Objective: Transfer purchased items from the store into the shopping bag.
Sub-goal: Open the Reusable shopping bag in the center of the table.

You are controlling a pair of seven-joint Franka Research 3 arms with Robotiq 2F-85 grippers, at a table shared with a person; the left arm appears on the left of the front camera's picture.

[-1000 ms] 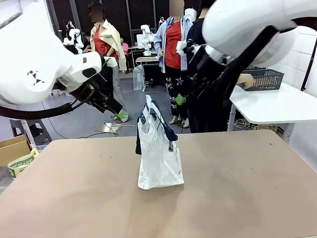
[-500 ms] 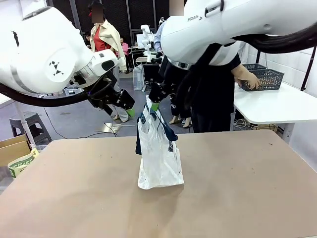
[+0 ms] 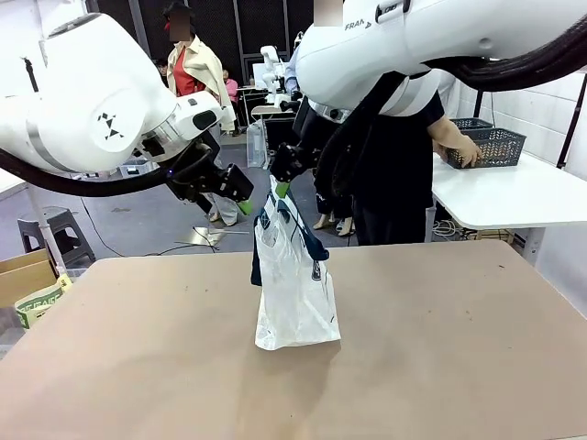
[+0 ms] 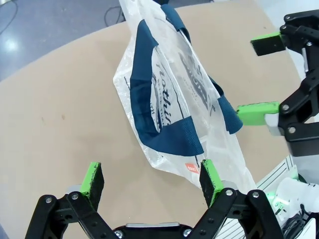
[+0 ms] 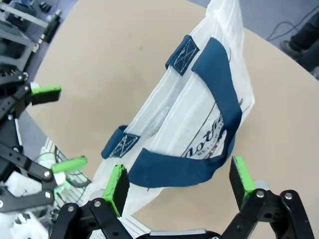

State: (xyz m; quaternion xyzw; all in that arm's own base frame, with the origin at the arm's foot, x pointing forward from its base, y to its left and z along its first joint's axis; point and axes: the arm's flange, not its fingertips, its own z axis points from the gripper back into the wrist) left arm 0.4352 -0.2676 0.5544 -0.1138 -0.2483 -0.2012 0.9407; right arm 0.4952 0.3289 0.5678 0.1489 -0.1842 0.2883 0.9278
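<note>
The shopping bag (image 3: 295, 280), clear plastic with navy strap handles, stands upright in the middle of the brown table (image 3: 440, 357). My left gripper (image 3: 240, 200) hangs open just left of the bag's top. Close above the handles on the right side, my right gripper (image 3: 280, 183) is open too. In the left wrist view the bag (image 4: 174, 99) lies beyond my open left gripper (image 4: 149, 181), nothing between the fingers. The right wrist view has a navy handle (image 5: 219, 94) just past my open right gripper (image 5: 179, 186). The store (image 3: 491, 145), a dark mesh basket, sits on a white side table with a person's hand (image 3: 456, 149) on it.
The white side table (image 3: 514, 197) stands at the far right beyond the brown table. A person in dark clothes (image 3: 394, 183) stands behind the bag, partly hidden by my right arm. A cardboard box (image 3: 23, 275) sits off the table's left edge.
Both arms have closed in on the bag's top: the right gripper swung from the right to just above the handles, and the left gripper came in from the left. Both stay open.
</note>
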